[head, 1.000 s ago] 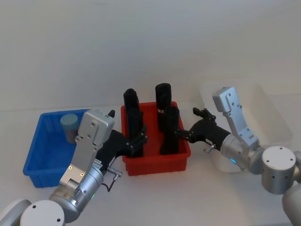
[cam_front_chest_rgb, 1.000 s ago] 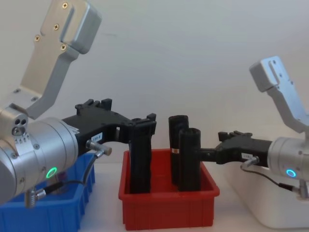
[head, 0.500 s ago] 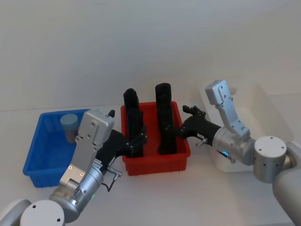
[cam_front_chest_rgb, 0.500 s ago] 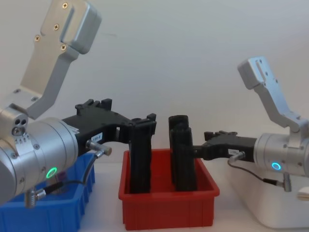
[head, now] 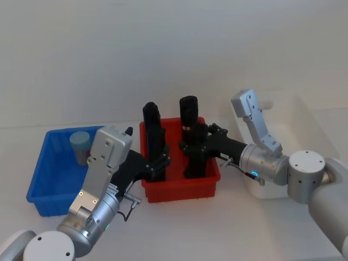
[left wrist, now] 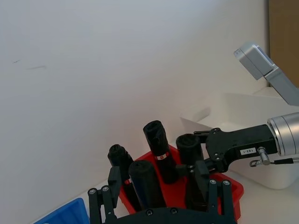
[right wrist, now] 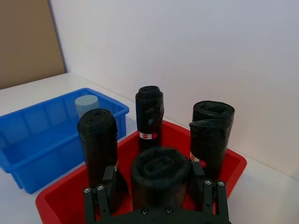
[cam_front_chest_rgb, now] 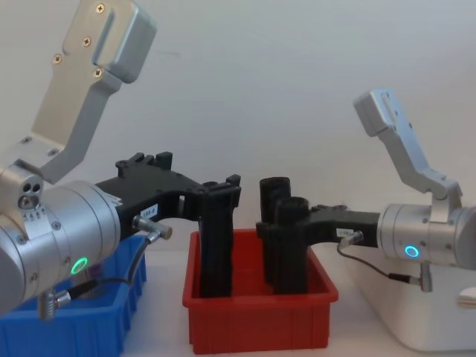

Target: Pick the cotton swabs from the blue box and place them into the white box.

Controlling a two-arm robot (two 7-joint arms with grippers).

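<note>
Head view: nearest, the left tool (head: 159, 159) reaches into the front left of the red bin (head: 179, 190). Its fingers stand wide on either side of a black roll (head: 155, 142), and the left wrist view shows a gap at each side, so it grips nothing. The right tool (head: 194, 148) comes in from the other side and straddles the front right roll (head: 196, 155). In the right wrist view its fingers (right wrist: 108, 179) sit close beside that roll, spread rather than clamped, as far as I can tell.

Neither tool is on the task's thing. To do the pick well, the left tool should probably lift straight up, so that it does not tip the roll. It can then cross to the blue box (head: 41, 185), just left of the red bin, descend over the swab tub (head: 80, 144) and close on its round sides below the lid. The box wall is near, so fingers set parallel to it seem safest.

The tub stands upright in the far part of the blue box, near the corner towards the red bin. It is a small cylinder with a pale blue lid, and its contents are too small to make out. The white box (head: 321, 136) sits on the tabletop (head: 217, 228) at far right, beyond the right arm.
</note>
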